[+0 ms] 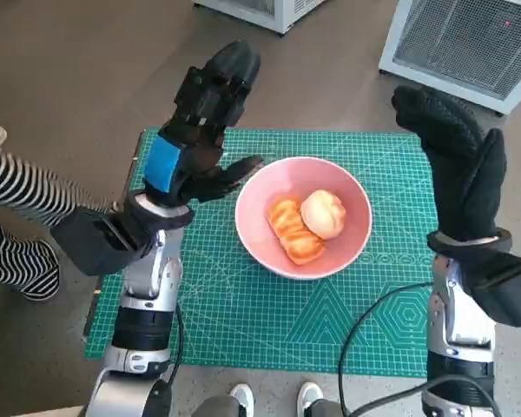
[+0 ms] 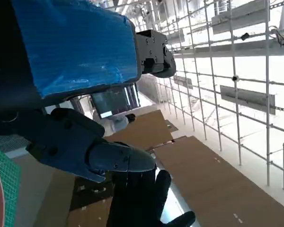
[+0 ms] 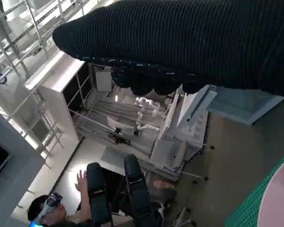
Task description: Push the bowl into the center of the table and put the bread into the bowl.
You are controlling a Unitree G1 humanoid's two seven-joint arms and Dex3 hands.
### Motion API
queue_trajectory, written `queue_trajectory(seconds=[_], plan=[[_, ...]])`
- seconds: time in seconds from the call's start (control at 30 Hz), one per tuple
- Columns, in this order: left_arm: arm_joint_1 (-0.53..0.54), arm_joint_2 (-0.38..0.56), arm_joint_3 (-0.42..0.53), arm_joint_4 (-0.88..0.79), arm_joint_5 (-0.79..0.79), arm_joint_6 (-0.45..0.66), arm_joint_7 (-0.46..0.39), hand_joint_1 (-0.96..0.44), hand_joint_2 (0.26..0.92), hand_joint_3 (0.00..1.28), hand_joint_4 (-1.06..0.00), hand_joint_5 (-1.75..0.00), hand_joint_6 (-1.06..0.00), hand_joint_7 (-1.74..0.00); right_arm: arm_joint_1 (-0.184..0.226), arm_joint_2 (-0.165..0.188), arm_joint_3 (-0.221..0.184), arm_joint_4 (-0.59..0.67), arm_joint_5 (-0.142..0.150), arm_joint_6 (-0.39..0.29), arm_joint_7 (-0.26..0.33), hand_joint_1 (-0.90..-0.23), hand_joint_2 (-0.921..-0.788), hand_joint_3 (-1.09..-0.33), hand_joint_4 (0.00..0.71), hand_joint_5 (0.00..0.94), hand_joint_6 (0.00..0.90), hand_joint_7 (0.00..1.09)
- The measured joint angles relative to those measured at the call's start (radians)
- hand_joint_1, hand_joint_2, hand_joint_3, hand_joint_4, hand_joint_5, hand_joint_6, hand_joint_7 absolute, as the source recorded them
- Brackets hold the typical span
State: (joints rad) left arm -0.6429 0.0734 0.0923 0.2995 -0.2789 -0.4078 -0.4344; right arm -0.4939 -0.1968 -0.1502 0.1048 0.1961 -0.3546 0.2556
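Two bread pieces resting inside pink bowl mid-mat; left hand and right hand raised alongside, fingers spread, holding nothing.

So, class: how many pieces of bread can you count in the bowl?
2, both in the pink bowl: a round pale bread and a golden ridged bread touching beside it. More could be hidden beneath.

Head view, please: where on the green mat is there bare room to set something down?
The green mat is bare in front of the pink bowl, toward the robot, and between bowl and right hand. It is crowded on the bowl's other side, where the left hand hangs beside the rim. The bread only partly fills the bowl.
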Motion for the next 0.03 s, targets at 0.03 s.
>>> queue_trajectory(seconds=[0.03], plan=[[0.0,0.0,0.0,0.002,0.0,-0.002,-0.002,-0.3,0.87,0.24,-0.12,-0.04,0.0,-0.54,0.0,0.0,0.0,0.001,0.0,-0.001,0.0,-0.713,-0.921,-0.683,0.165,0.003,0.044,0.52]])
